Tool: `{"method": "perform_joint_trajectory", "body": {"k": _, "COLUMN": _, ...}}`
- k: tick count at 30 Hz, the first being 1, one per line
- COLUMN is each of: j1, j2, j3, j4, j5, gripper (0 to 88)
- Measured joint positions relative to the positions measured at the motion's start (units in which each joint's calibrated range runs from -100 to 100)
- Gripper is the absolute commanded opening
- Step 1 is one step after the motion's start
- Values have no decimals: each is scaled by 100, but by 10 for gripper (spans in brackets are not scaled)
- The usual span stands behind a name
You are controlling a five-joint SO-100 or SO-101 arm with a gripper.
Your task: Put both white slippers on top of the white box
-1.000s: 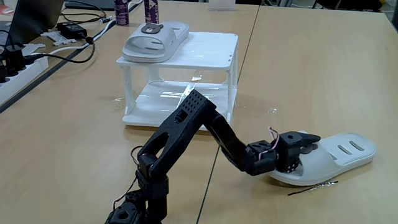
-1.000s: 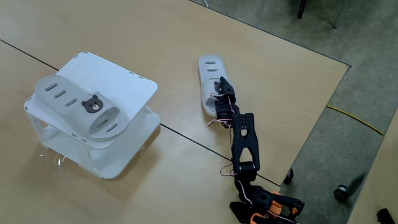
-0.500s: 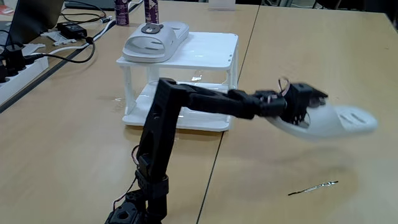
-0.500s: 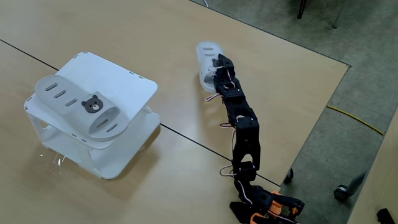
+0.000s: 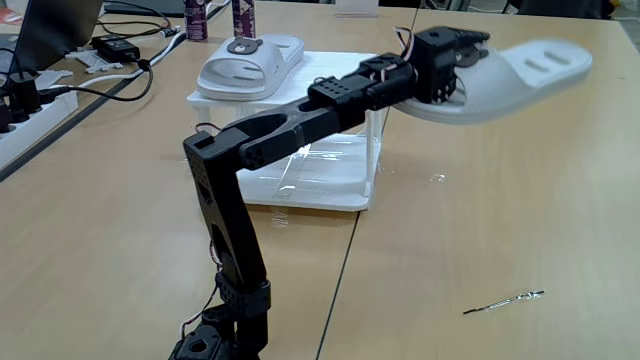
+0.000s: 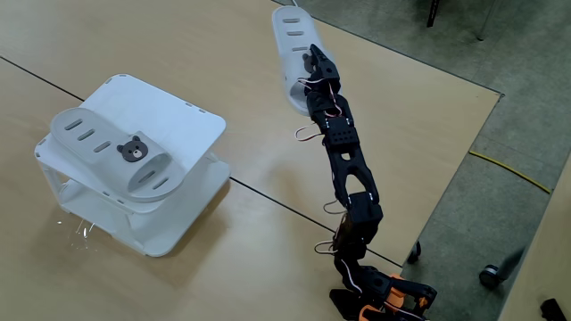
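One white slipper (image 5: pixel 245 64) with a bear badge lies on the top of the white box (image 5: pixel 330 82), toward its left side; in the high fixed view that slipper (image 6: pixel 111 153) rests on the box (image 6: pixel 183 120) too. The second white slipper (image 5: pixel 515 74) hangs high in the air to the right of the box, held by its strap by my gripper (image 5: pixel 462 62), which is shut on it. From above, that slipper (image 6: pixel 291 40) and the gripper (image 6: pixel 310 73) sit well right of the box, over bare table.
Cables and a power strip (image 5: pixel 30 105) lie at the table's left edge, with two bottles (image 5: pixel 218 18) behind the box. A thin metal pin (image 5: pixel 503 300) lies on the table at the front right. The table edge (image 6: pixel 464 152) runs close to the arm's base.
The arm has lifted the second slipper off the table, from resting low at the right to high in the air level with the box top, and stretched upward.
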Motion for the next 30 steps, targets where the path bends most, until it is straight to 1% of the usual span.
{"method": "perform_joint_trajectory", "body": {"k": 3, "j1": -397, "j2": -247, "j3": -198, "j4": 326, "j5": 0, "gripper": 8}}
{"method": "perform_joint_trajectory", "body": {"k": 14, "j1": -2509, "j2": -388, "j3": -323, "j4": 326, "j5": 0, "gripper": 8}}
{"method": "perform_joint_trajectory", "body": {"k": 18, "j1": -2787, "j2": -256, "j3": -737, "j4": 326, "j5": 0, "gripper": 8}}
{"method": "perform_joint_trajectory", "body": {"k": 22, "j1": -3094, "j2": 239, "j3": -1285, "j4": 326, "j5": 0, "gripper": 8}}
{"method": "perform_joint_trajectory", "body": {"k": 30, "j1": -3273, "j2": 1262, "j3": -2174, "j4": 326, "j5": 0, "gripper": 8}}
